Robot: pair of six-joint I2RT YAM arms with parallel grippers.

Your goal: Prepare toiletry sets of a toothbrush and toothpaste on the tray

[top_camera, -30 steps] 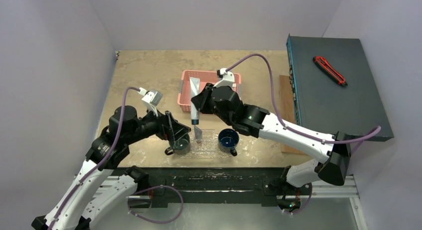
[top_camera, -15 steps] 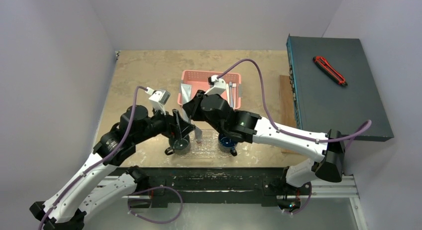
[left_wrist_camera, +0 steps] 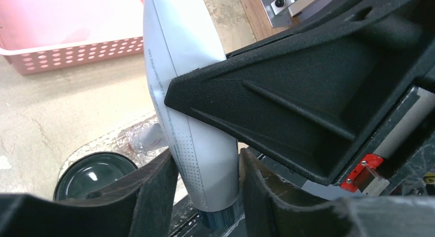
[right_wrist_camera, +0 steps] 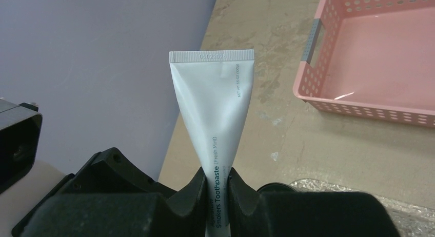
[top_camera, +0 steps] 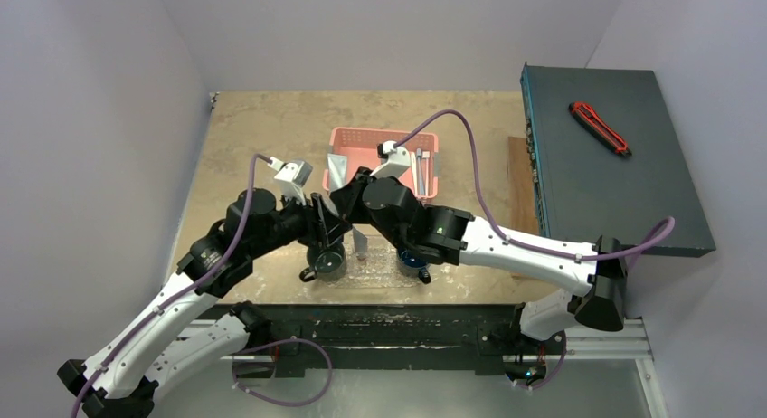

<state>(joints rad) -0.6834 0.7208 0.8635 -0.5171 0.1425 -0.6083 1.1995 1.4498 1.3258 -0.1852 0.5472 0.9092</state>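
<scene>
Handover above the tray [top_camera: 375, 270] at the table's [top_camera: 262, 128] near edge: the right gripper [right_wrist_camera: 215, 188] clamps a toothpaste tube [right_wrist_camera: 213, 109] as the left gripper [left_wrist_camera: 208, 196] straddles its cap end, grip unclear; right should release only once left holds firm.

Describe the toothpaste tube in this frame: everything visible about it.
The toothpaste tube is flat, silver-white soft plastic, with a ridged crimped end and a dark blue cap. Dark print reads Smokers Toothpaste, Fresh Mint. The right tool holds it aloft, pinching its lower body. The left tool flanks it near the cap; whether it presses the tube cannot be told.
</scene>
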